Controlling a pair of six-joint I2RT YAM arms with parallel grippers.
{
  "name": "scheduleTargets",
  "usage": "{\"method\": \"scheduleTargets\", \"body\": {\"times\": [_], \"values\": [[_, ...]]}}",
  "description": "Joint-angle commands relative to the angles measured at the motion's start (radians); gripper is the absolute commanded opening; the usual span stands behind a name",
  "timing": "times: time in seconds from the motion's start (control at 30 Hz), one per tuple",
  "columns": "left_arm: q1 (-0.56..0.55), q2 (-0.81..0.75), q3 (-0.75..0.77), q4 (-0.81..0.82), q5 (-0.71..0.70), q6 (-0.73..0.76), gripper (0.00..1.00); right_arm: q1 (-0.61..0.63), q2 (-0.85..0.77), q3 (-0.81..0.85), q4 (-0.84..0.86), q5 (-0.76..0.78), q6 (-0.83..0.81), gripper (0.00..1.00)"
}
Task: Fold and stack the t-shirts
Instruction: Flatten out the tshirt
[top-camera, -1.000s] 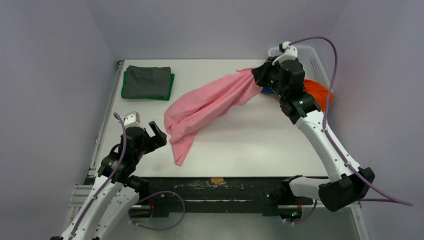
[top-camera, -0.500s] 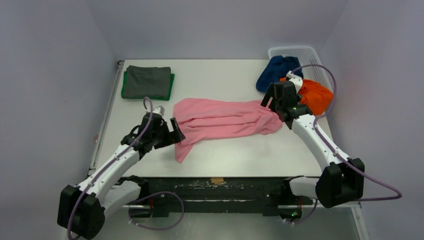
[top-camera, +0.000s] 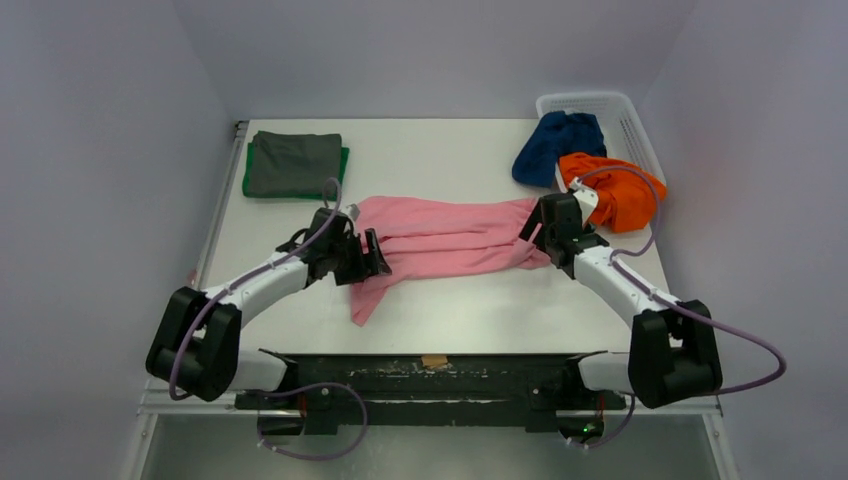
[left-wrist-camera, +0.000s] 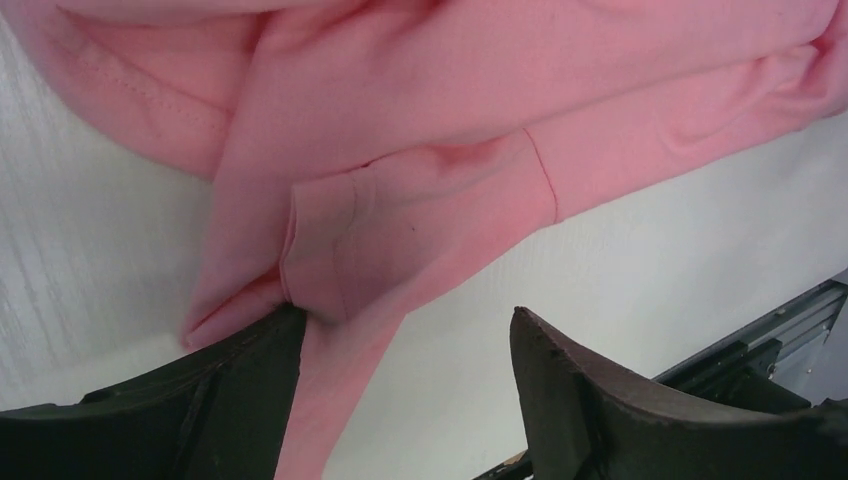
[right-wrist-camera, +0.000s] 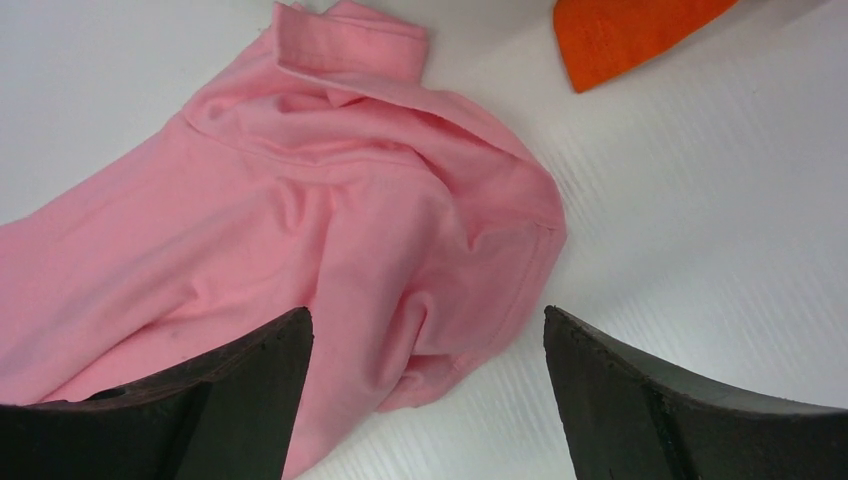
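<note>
The pink t-shirt (top-camera: 450, 236) lies rumpled across the middle of the table, a narrow tail (top-camera: 362, 300) trailing toward the near edge. My left gripper (top-camera: 376, 256) is low at its left end, open; in the left wrist view (left-wrist-camera: 408, 312) the cloth (left-wrist-camera: 420, 200) touches the left finger and lies partly between the jaws. My right gripper (top-camera: 535, 232) hovers open over the shirt's right end (right-wrist-camera: 330, 220), holding nothing (right-wrist-camera: 428, 312). A folded dark grey t-shirt (top-camera: 295, 160) rests on a green one (top-camera: 345, 168) at the back left. Navy (top-camera: 555, 145) and orange (top-camera: 612, 190) t-shirts hang from the basket.
The white mesh basket (top-camera: 590, 100) stands at the back right corner, its shirts spilling over onto the table. A corner of the orange cloth (right-wrist-camera: 620, 35) lies close beyond the right gripper. The table's dark front rail (top-camera: 430, 365) runs along the near edge.
The right gripper opened and let go of the pink t-shirt, which dropped flat onto the table. The right arm lowered and came nearer. The left arm reached right to the shirt, jaws narrowing.
</note>
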Motion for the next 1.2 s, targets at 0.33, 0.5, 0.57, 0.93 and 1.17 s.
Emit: {"method": "scheduleTargets", "body": {"times": [0.33, 0.5, 0.57, 0.93, 1.17], "values": [[-0.041, 0.266, 0.214, 0.079, 0.06, 0.042, 0.13, -0.081, 0.271, 0.035, 0.225, -0.183, 0.059, 0.77], [-0.043, 0.241, 0.213, 0.099, 0.077, 0.049, 0.0, -0.08, 0.325, 0.051, 0.267, -0.267, 0.035, 0.59], [-0.045, 0.192, 0.193, 0.124, 0.089, 0.053, 0.0, -0.081, 0.33, 0.045, 0.294, -0.298, 0.026, 0.44], [-0.045, -0.308, 0.139, 0.163, 0.121, 0.046, 0.0, -0.08, 0.018, 0.065, 0.26, -0.414, -0.056, 0.0], [-0.044, -0.619, 0.269, 0.044, 0.027, 0.075, 0.0, -0.08, -0.36, 0.167, 0.16, -0.555, -0.069, 0.0]]}}
